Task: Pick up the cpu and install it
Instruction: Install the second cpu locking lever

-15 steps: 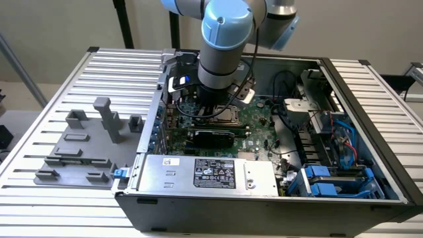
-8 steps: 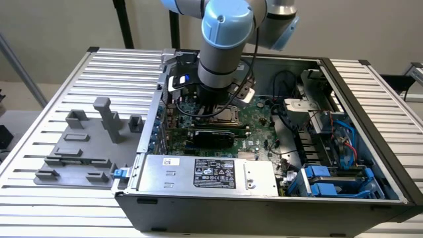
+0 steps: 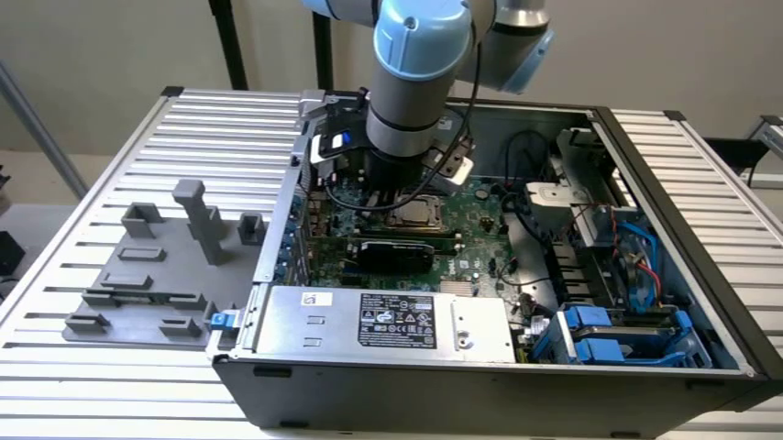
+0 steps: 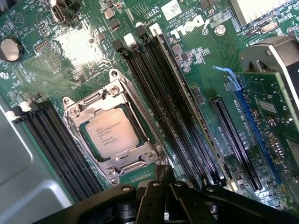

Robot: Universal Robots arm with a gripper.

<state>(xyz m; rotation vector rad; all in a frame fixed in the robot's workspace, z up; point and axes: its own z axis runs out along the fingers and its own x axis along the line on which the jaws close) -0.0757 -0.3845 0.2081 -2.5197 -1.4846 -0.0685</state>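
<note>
Hovering with its fingers together and empty, the gripper hangs just beside the cpu, which lies flat in the motherboard socket inside the computer case.

The arm is built of thick round segments: pale blue caps at the joints, with a silver-grey metal tube between them. Below the tube comes a narrower black wrist section. A white block with a blue mark is fixed to the wrist on the exterior view's left, and another white-and-black part sits on the exterior view's right. Thin black cables loop around the wrist. In the wrist view the gripper is matte black, with rounded linkage arms and pivot joints.
</note>
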